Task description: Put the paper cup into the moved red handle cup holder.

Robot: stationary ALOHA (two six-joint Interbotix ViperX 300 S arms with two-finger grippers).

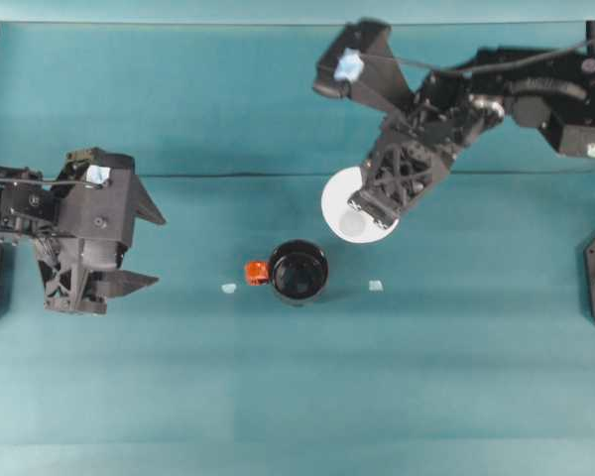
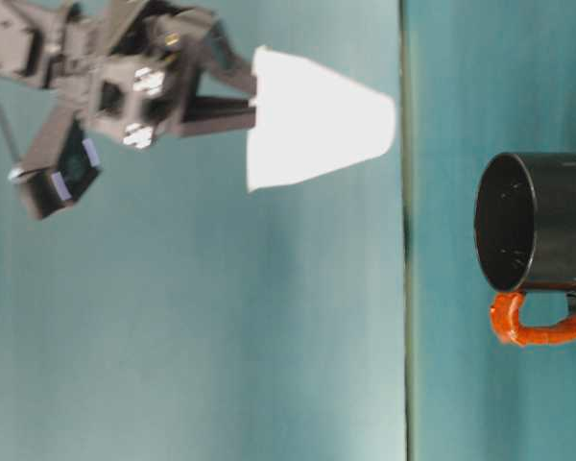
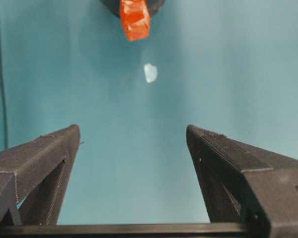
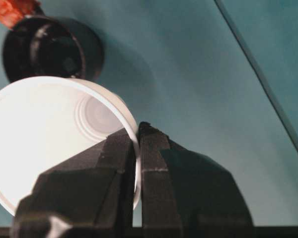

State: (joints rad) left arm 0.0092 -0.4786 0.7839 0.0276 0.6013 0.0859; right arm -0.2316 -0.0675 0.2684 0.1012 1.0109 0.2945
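While my left gripper (image 1: 147, 248) waited at the left side of the worktop (image 1: 297, 397), its jaws stood wide apart and held nothing; parked well clear of the middle, it left the approach free. Its wrist view looked between those spread fingers toward the orange-red handle (image 3: 134, 19) and a small pale scrap (image 3: 150, 72) lying just short of it. At the centre, the red handle cup holder (image 1: 298, 272) stood upright on the worktop with its mouth open upward and its handle turned to the left, ready to receive. Up and to the right of it, my right gripper (image 1: 369, 210) was pinched together on the rim wall of the paper cup (image 1: 347, 203), one finger inside and one outside. The cup hung tilted in the air, well above the worktop, short of the holder's mouth and not yet over it, as I judged.
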